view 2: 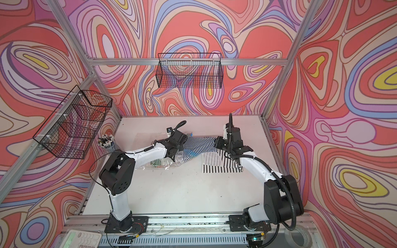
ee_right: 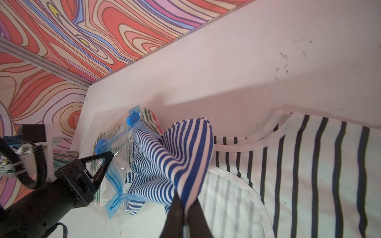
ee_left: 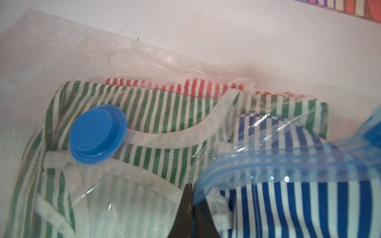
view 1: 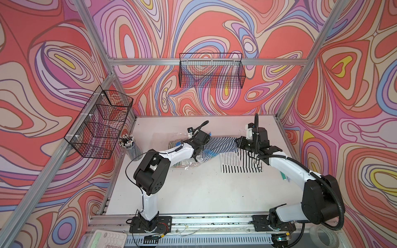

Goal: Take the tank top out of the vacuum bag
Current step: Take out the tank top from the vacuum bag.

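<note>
The left arm (view 1: 181, 150) and right arm (view 1: 281, 165) pair white shells with black joints and black ribbed cable hoses (ee_right: 41, 164).

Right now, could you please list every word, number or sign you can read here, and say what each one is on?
"S": on the vacuum bag, at its corner beside the end of the blue zip strip; small and faint.
Dark mark on that strip end: not readable.
Keys of the keypad at the front edge: too small to read.
Nothing else legible.
</note>
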